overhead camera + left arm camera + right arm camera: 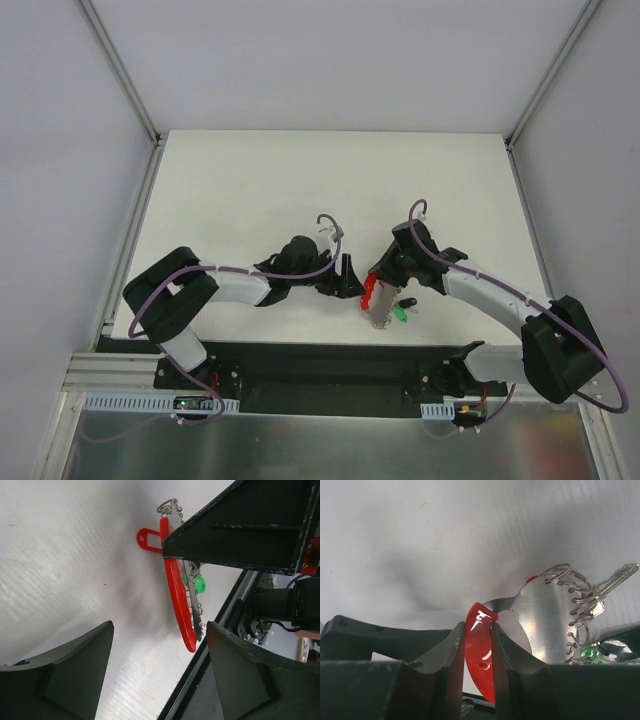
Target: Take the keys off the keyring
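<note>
Right wrist view: closest in, the right gripper (478, 630) is pinching the red blade of the keyring (481, 655) between narrowly set jaws, holding it on edge. Just beyond, a shiny metal plate (540, 625) is fanning out to the right, and the keys (612, 580) are dangling from thin wire loops along its rim (a green-headed key (589, 652) is showing at the lower right). Behind them the white table (420, 540) is spreading away. From the left wrist, the left gripper (157, 675) is standing wide open with nothing between its jaws, near the keyring but not touching it. From above, both grippers are facing each other near the table's front edge, the keyring sitting between them.
</note>
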Robot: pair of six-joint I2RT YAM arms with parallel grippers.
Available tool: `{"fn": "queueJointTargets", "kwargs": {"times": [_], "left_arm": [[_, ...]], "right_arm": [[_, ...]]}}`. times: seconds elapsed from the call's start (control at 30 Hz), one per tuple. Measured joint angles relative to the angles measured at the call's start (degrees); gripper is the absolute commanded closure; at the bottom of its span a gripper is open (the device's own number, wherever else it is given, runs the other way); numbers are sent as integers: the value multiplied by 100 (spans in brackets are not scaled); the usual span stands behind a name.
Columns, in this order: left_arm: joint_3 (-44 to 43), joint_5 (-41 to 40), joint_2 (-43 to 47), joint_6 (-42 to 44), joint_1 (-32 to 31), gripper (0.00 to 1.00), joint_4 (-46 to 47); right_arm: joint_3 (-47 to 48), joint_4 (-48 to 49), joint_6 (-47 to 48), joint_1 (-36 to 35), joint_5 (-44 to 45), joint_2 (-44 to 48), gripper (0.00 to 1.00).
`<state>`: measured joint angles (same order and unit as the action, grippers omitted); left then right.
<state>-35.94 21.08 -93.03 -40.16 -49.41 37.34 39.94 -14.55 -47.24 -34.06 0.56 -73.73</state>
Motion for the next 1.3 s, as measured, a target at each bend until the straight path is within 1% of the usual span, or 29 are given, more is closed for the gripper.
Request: {"fn": "queueJointTargets", "kwargs": {"times": [0.23, 0.4, 0.47, 0.53, 0.57, 0.63, 0.67, 0.7, 0.77, 0.8, 0.87, 0.93, 1.0, 1.03, 1.07, 1.13, 1.3], "left_arm": [[-142, 358, -533, -151, -15, 28, 601], [-142, 704, -927, -380, -15, 31, 1309], [-142, 824, -1106, -503, -15, 36, 1631], [-142, 973, -1360, -713, -13, 46, 2026], [-142, 1045, -1484, -820, -13, 54, 2201], [-144, 1158, -1681, -1005, -13, 65, 2452], [-146, 1217, -1770, -1082, -13, 79, 2557], [-153, 1272, -1825, -1161, -13, 83, 2629], [-184, 1379, -1849, -1252, -13, 92, 2728], [-216, 1449, -1849, -1276, -13, 99, 2767], [-269, 1469, -1838, -1261, -13, 100, 2643], [-293, 1497, -1768, -1176, -13, 100, 2500], [-295, 1478, -1539, -1029, -15, 100, 2179], [-297, 1467, -1375, -931, -15, 100, 1963], [-297, 1453, -1217, -828, -15, 100, 1786], [-313, 1429, -822, -612, -13, 100, 1342], [-575, 1318, -44, 2, -13, 100, 116]], "right_arm": [[-46, -2, 157, 0, -37, 256, 85], [-90, 31, 256, 0, -162, 267, 85], [-166, 37, 284, -4, -195, 293, 85], [-238, 39, 313, -4, -232, 337, 85], [-251, 20, 323, -4, -238, 363, 84], [-267, 20, 356, -4, -251, 415, 83], [-269, 17, 391, -7, -256, 448, 82], [-269, 17, 424, -4, -256, 474, 81], [-269, 13, 492, -4, -258, 514, 77], [-269, 9, 533, -4, -260, 535, 76], [-254, -68, 625, -2, -240, 614, 68], [-221, -192, 721, -7, -238, 708, 55], [-105, -409, 892, -13, -225, 874, 48], [-48, -503, 997, -17, -188, 1001, 40], [4, -577, 1088, -17, -140, 1145, 36], [61, -680, 1360, -20, 0, 1624, 31], [7, -745, 1996, -20, 291, 3093, 23]]}}
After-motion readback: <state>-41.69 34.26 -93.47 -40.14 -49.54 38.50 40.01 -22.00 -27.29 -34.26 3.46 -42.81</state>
